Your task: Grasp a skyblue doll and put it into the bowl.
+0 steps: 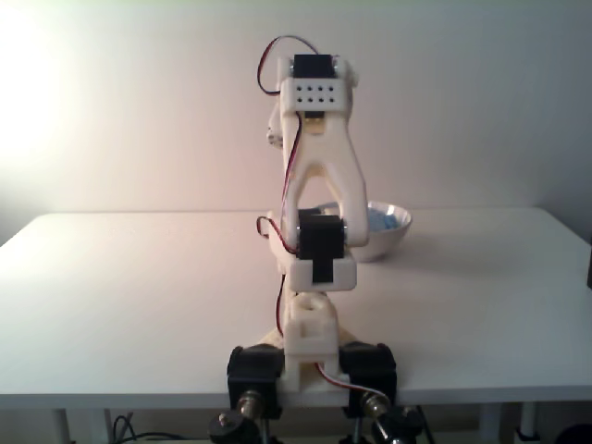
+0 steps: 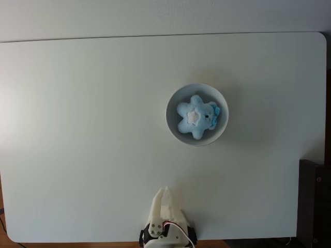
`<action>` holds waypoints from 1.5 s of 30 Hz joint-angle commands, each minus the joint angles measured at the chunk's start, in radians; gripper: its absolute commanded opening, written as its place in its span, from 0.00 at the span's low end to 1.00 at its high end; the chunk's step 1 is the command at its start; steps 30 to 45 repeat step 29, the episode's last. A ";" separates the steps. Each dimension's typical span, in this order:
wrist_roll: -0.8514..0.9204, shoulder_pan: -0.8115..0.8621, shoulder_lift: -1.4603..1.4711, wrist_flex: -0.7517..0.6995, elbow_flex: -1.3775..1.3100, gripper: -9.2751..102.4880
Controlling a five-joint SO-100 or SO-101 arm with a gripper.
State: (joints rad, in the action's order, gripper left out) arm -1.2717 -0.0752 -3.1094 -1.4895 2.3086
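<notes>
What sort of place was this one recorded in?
Probably a home or office desk set up as a small test bench: a plain white table against a bare wall, the arm clamped to its edge, with a bowl holding a skyblue doll.

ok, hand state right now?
Hand: fingers together, shut and empty; the fluffy sky-blue plush doll lies in the glossy white round bowl.

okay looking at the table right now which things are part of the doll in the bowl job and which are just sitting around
Part of the job: skyblue doll, lying inside the bowl; gripper, empty, near the table's front edge.

Just about: dark box at the right edge.
</notes>
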 commanded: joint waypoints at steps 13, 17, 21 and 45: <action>-0.072 -0.008 -0.293 0.097 0.285 0.08; -0.072 -0.006 -0.293 0.170 0.388 0.08; -0.072 -0.009 -0.293 0.199 0.476 0.08; -0.072 0.000 -0.293 0.199 0.598 0.08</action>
